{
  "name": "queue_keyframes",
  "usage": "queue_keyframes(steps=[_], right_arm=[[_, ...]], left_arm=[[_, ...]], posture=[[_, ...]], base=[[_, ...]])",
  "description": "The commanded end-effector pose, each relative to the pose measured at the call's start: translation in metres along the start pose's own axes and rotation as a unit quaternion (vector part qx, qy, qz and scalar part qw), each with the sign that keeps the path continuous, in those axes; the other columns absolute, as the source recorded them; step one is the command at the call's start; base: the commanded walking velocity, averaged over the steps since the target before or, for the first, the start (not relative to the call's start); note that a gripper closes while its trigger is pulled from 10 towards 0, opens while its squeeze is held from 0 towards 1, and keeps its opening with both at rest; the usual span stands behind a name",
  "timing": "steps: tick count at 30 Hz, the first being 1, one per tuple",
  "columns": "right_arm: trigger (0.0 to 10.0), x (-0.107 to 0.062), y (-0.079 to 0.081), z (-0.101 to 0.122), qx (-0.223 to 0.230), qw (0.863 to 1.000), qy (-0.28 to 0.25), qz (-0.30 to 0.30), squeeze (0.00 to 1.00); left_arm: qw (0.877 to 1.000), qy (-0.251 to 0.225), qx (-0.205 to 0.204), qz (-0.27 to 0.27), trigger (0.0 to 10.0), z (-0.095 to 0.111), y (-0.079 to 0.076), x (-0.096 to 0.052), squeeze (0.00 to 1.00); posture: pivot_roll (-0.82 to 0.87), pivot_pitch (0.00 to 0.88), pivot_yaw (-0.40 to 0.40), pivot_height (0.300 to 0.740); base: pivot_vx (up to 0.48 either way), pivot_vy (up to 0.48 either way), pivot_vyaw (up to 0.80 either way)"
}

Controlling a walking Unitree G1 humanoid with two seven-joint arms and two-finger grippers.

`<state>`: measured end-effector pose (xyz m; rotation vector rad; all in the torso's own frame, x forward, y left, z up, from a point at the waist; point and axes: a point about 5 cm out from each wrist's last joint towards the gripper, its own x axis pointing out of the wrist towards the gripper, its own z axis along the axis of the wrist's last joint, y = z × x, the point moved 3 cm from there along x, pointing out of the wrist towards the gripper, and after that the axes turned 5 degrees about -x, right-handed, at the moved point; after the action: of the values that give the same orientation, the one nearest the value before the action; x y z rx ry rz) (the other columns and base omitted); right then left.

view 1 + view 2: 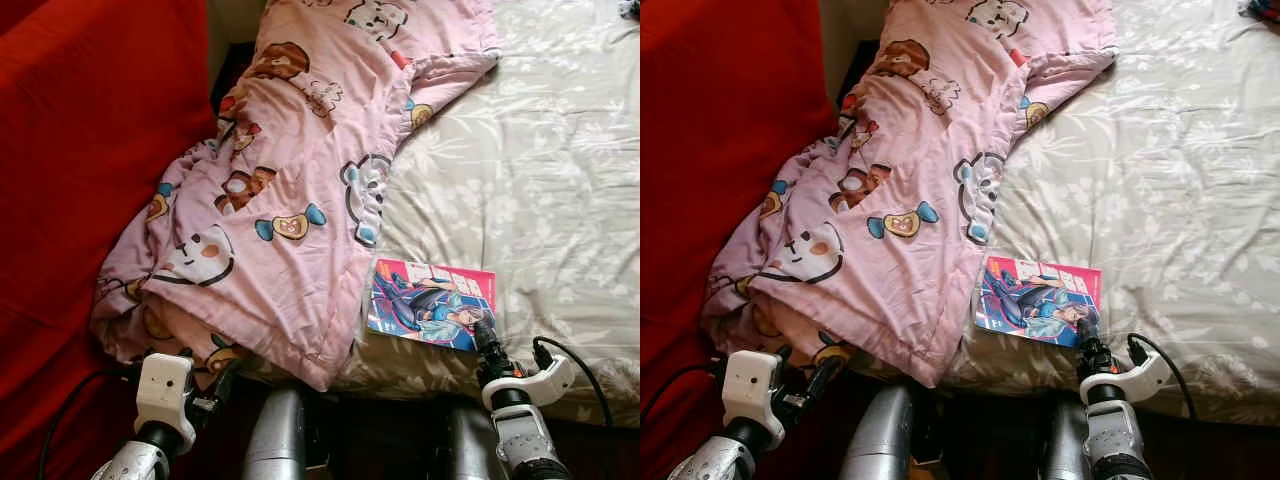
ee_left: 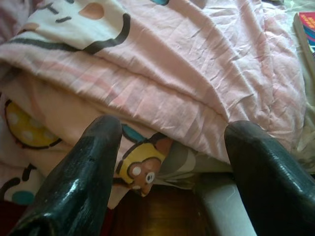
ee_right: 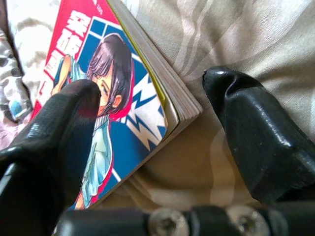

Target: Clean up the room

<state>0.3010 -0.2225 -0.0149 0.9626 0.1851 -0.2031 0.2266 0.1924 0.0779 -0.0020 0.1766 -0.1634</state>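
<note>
A red surface [image 1: 90, 180] fills the far left, beside the bed. Next to it the pink quilt [image 1: 300, 190], printed with cartoon animals, runs in a crumpled band from the head of the bed down to the near edge, where its lower end hangs over the side. The left gripper [image 2: 170, 152] sits just below that hanging end, fingers spread wide, with folds of quilt right before the fingertips [image 2: 101, 135] and nothing between them. Just right of the quilt's edge a comic book [image 1: 432, 303] with a red and blue cover lies flat on the pale floral bedsheet [image 1: 540, 170], near the bed's front edge. The right gripper [image 3: 152, 98] is at the book's near corner, fingers apart, one over the cover, the other on the sheet beside the page edges. A black cable [image 1: 580, 365] loops off the right wrist.
</note>
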Motion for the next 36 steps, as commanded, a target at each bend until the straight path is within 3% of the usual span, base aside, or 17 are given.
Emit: queue_keyframes(steps=[1, 5, 13, 14, 15, 16, 36], right_arm=[[10.0, -0.017, -0.011, -0.043, 0.028, 0.997, 0.073, -0.024, 0.00], [10.0, -0.015, -0.001, -0.052, 0.027, 0.996, 0.088, 0.001, 0.00], [9.7, -0.015, -0.001, -0.052, 0.031, 0.996, 0.086, 0.002, 0.00], [2.3, -0.015, -0.001, -0.052, 0.032, 0.996, 0.085, 0.004, 0.00], [2.3, -0.015, -0.001, -0.052, 0.032, 0.996, 0.085, 0.004, 0.00], [0.0, -0.015, -0.001, -0.051, 0.034, 0.996, 0.084, 0.006, 0.00], [0.0, -0.013, 0.007, -0.054, 0.038, 0.995, 0.087, 0.026, 0.00]], left_arm=[[1.000, 0.016, 0.011, 0.007, 10.0, -0.004, 0.005, -0.005, 0.00], [1.000, 0.017, 0.013, 0.008, 10.0, -0.005, 0.006, -0.005, 0.00], [1.000, 0.020, 0.019, 0.007, 10.0, -0.007, 0.007, -0.004, 0.00], [1.000, 0.020, 0.019, 0.008, 10.0, -0.007, 0.007, -0.004, 0.00], [1.000, 0.020, 0.019, 0.008, 10.0, -0.007, 0.007, -0.004, 0.00], [1.000, 0.020, 0.019, 0.008, 10.0, -0.008, 0.007, -0.003, 0.00], [1.000, 0.022, 0.019, 0.008, 10.0, -0.013, 0.009, 0.003, 0.00]], posture=[[0.12, 0.296, 0.184, 0.615], [0.12, 0.292, 0.182, 0.615], [0.12, 0.286, 0.180, 0.615], [0.12, 0.285, 0.177, 0.615], [0.12, 0.285, 0.177, 0.615], [0.12, 0.282, 0.176, 0.615], [0.11, 0.266, 0.177, 0.615]], base=[[0.000, 0.000, 0.00], [0.000, 0.000, 0.00], [0.000, 0.000, 0.00], [0.000, 0.000, 0.00], [0.000, 0.000, 0.00], [0.000, 0.000, 0.00], [0.000, 0.000, 0.00]])
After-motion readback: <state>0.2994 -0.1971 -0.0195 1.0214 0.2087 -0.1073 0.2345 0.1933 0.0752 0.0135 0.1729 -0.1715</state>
